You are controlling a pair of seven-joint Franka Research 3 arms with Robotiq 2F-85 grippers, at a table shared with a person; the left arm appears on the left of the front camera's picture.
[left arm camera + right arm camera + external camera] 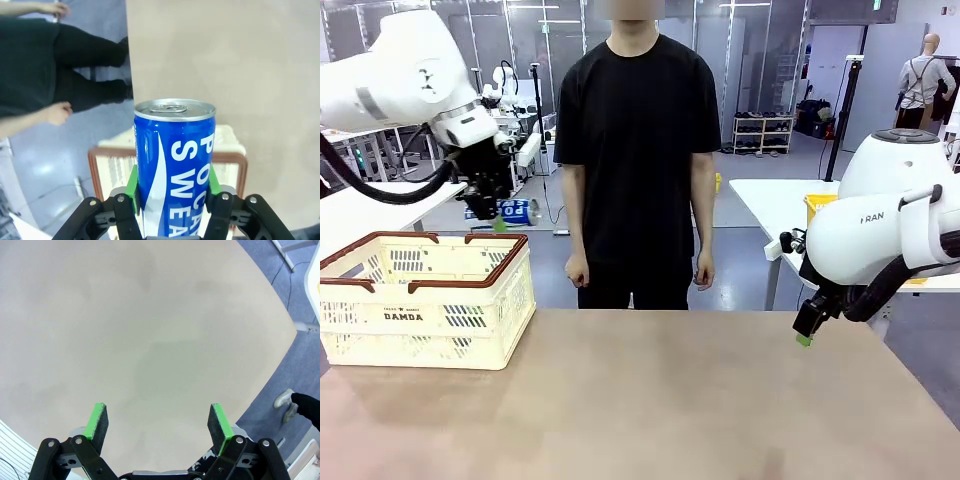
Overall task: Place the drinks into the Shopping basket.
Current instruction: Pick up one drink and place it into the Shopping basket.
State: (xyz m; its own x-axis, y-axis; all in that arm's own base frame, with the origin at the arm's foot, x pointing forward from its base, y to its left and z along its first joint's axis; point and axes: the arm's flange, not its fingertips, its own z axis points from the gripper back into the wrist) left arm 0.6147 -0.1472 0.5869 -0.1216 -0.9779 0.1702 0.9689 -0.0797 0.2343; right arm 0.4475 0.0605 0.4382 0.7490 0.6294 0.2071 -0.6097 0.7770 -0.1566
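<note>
A blue and white drink can (174,165) with a silver top sits between the green pads of my left gripper (172,192), which is shut on it. In the front view the left gripper (492,212) hangs above the far rim of the Shopping basket (425,300), with the can (512,211) lying sideways in it. The cream basket with its brown rim (165,162) lies below the can in the left wrist view. My right gripper (157,422) is open over bare tabletop, low at the table's right edge (806,332).
A person in black stands at the far side of the table (650,400), hands (578,272) hanging down. The basket stands at the table's left. A white table with a yellow container (817,208) is behind on the right.
</note>
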